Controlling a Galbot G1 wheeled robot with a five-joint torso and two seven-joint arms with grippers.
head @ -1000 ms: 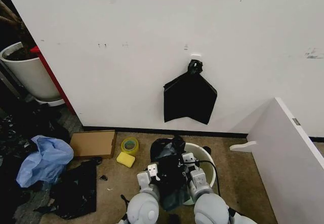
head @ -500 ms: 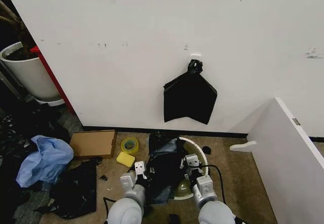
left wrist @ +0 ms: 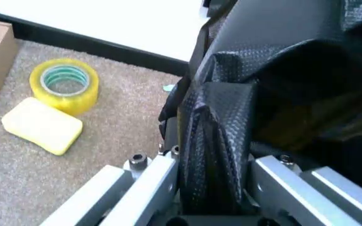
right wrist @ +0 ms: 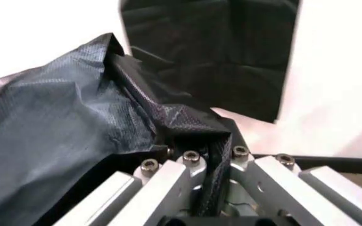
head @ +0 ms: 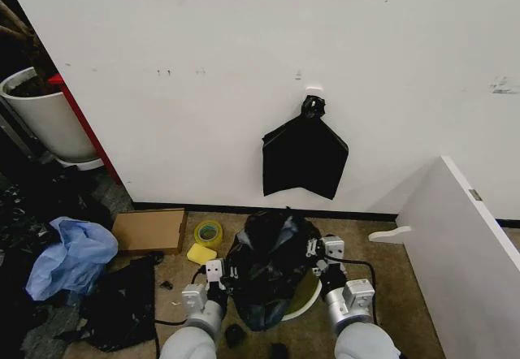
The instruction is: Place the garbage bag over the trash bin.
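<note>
The garbage bag (head: 268, 263), glossy black and billowy, is stretched between my two grippers and lies across the top of the trash bin (head: 301, 304). Of the bin, just a cream-white arc of rim shows at its near right. My left gripper (head: 221, 276) is shut on the bag's left edge. In the left wrist view a fold of the garbage bag (left wrist: 216, 117) is pinched between the fingers of that gripper (left wrist: 216, 162). My right gripper (head: 318, 253) is shut on the bag's right edge. The right wrist view shows the garbage bag (right wrist: 74, 117) pinched in this gripper (right wrist: 209, 162).
A flat black bag (head: 305, 156) hangs on the wall behind the bin. A yellow tape roll (head: 208, 233), a yellow sponge (head: 201, 255) and a cardboard box (head: 149, 230) lie left of the bin. A white panel (head: 463, 253) stands at right; blue plastic (head: 73, 257) and black plastic (head: 122, 302) lie at left.
Both grippers have spread apart, left going left and right going right. The bag between them has opened wide and now covers most of the bin's rim.
</note>
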